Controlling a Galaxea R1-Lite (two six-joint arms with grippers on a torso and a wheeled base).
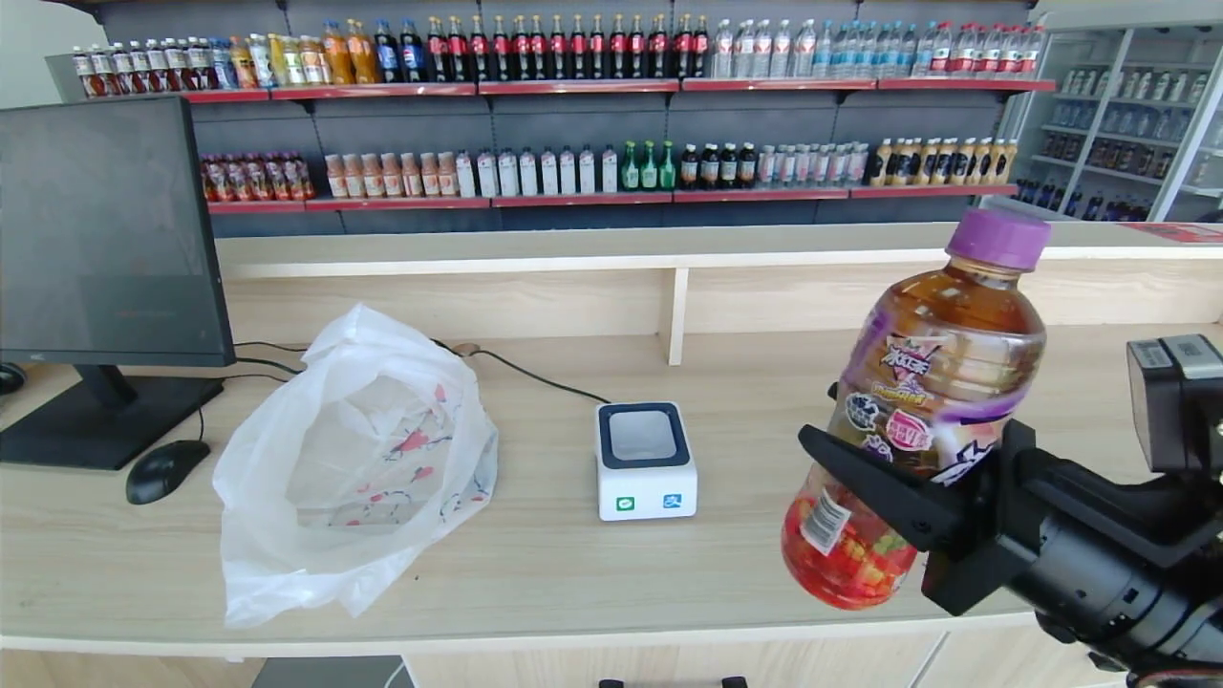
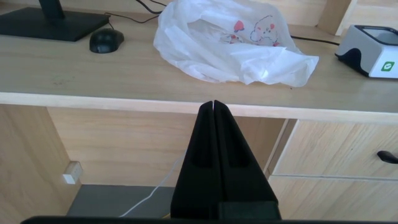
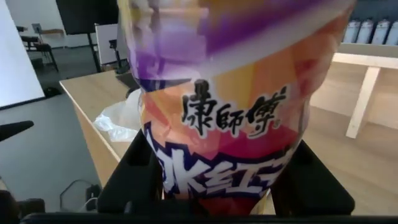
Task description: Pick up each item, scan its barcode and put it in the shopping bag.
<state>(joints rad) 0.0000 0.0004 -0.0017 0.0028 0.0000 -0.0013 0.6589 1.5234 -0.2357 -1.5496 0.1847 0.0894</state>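
We see bright, even light over counter (image 1: 573,583), daylight-like, source out of frame. Shadows soft: faint one under bag (image 1: 354,468), thin one at scanner (image 1: 646,461) base, darker one under mouse (image 1: 164,471). We note small white glints on bottle (image 1: 941,382) shoulder and along shelf bottles (image 1: 573,48). Monitor (image 1: 105,229) screen dull, near black. Shelf lines bow slightly toward head view edges. In left wrist view, space under counter dimmer.
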